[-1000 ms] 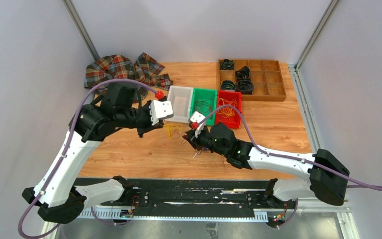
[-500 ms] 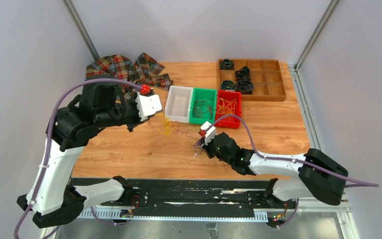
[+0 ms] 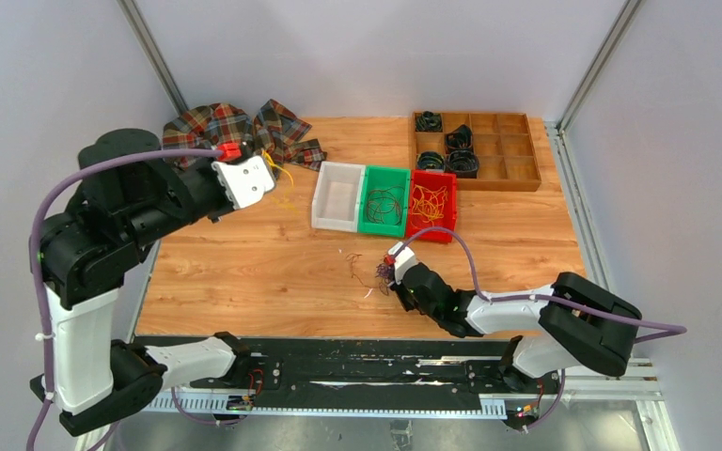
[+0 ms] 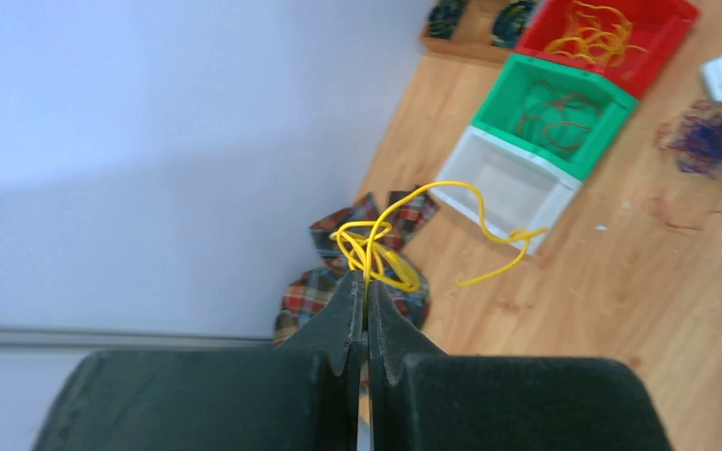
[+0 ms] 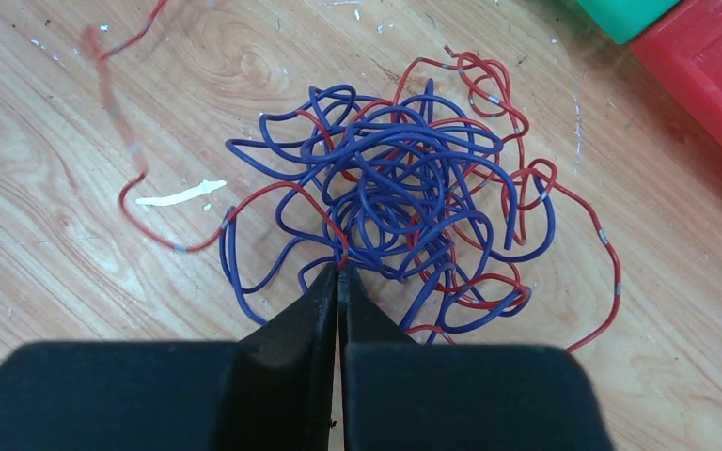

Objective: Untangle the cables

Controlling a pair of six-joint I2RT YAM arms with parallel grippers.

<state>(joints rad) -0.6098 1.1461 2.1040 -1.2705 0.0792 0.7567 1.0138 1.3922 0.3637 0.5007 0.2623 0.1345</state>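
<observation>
Up at the left rear, the left fingers (image 4: 343, 315) are pressing tight together on a small bundle of thin yellow wire (image 4: 368, 252). They are holding it in the air above the wooden bench (image 3: 263, 272), near the crumpled plaid cloth (image 3: 216, 127), and loose yellow ends are curling out from the tips. Toward the middle, a white plastic bin (image 3: 338, 195), a green plastic bin (image 3: 381, 228) with dark wires and a red plastic bin (image 3: 430, 235) with yellow wires are sitting side by side, touching. In front of them, the right fingers (image 5: 315, 301) are reaching low to the bench. They are closed on strands at the near edge of a tangle of thin purple-blue and red wires (image 5: 400, 193) that is lying on the wood. At the right rear, a wooden divided tray (image 3: 517, 167) is holding black coiled cords (image 3: 461, 162).
</observation>
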